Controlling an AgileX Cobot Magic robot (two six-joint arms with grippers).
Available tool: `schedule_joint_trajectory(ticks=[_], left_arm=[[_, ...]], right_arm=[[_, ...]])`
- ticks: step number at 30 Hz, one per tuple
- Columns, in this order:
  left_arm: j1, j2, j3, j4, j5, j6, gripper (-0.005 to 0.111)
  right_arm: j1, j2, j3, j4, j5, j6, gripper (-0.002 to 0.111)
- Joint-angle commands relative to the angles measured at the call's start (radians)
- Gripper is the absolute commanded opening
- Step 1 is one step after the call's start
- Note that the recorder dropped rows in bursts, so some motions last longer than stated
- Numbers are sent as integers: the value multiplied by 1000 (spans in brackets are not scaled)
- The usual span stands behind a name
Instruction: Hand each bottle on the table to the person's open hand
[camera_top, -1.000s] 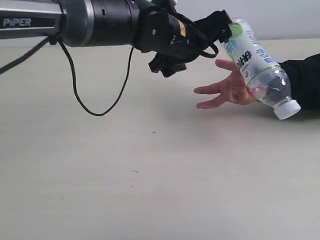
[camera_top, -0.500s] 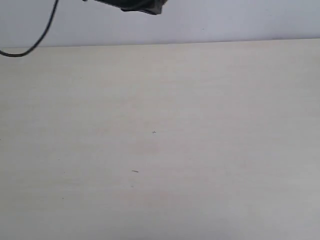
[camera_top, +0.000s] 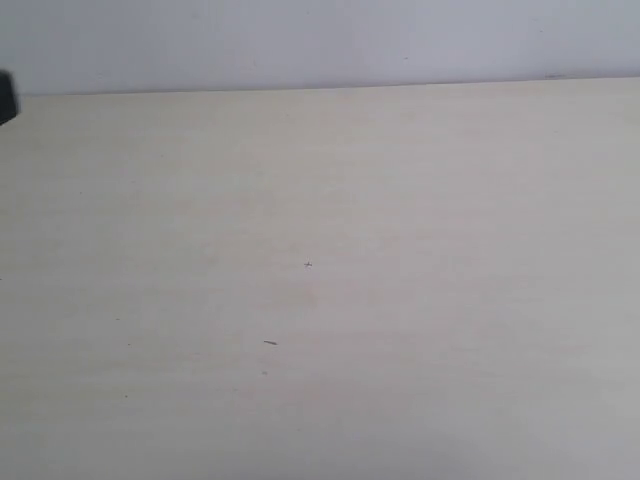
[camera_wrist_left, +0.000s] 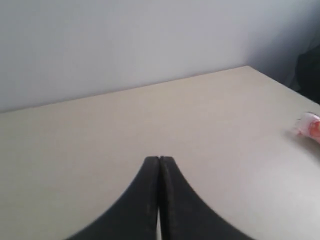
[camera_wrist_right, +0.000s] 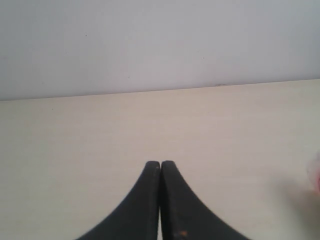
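The pale wood-grain table (camera_top: 320, 300) spreads under both arms. The left gripper (camera_wrist_left: 159, 161) and right gripper (camera_wrist_right: 160, 165) each hold their 2 fingers pressed together on nothing. Only 1 bottle (camera_wrist_left: 309, 126) shows, as a blurred red-and-white end lying well apart from the left fingers, ahead and off to one side. It is probably light, thin-walled and slick, so a gentle pinch across its labelled middle suits it.

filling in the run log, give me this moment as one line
left claw: shut, holding nothing | right claw: shut, holding nothing | red-white item, likely a bottle: lying on table, left wrist view
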Motion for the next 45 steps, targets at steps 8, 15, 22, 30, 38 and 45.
schedule_joint_trajectory(ticks=[8, 15, 22, 30, 38, 45], left_arm=[[1, -336, 78, 5, 355, 10, 0], [1, -361, 78, 5, 355, 10, 0], [24, -362, 78, 36, 353, 81, 0], [376, -414, 78, 57, 353, 186, 0], [692, -519, 78, -35, 399, 114, 0], [758, -525, 78, -135, 403, 114, 0]], right_arm=[[-5, -6, 5, -1, -5, 2, 0], [-5, -6, 5, -1, -5, 2, 0], [-5, -6, 5, -1, -5, 2, 0], [-5, -6, 5, -1, -5, 2, 0], [-5, -6, 5, -1, -5, 2, 0], [-5, -6, 5, -1, -5, 2, 0]])
